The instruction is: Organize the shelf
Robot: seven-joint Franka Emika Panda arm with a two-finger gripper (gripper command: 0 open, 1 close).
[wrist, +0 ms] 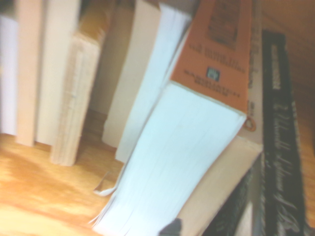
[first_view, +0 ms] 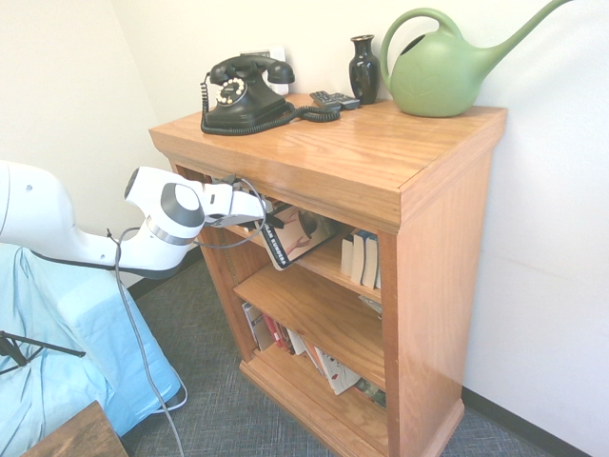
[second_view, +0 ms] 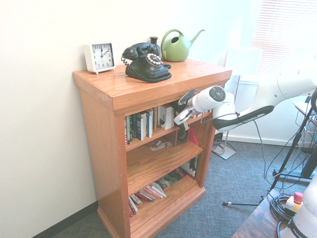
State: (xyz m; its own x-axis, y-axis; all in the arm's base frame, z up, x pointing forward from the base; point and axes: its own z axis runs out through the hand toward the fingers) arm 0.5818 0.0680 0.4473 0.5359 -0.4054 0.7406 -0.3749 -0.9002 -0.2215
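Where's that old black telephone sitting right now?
The black telephone sits on the shelf's top board, near the wall; in the second exterior view it stands between the white clock and the green watering can.
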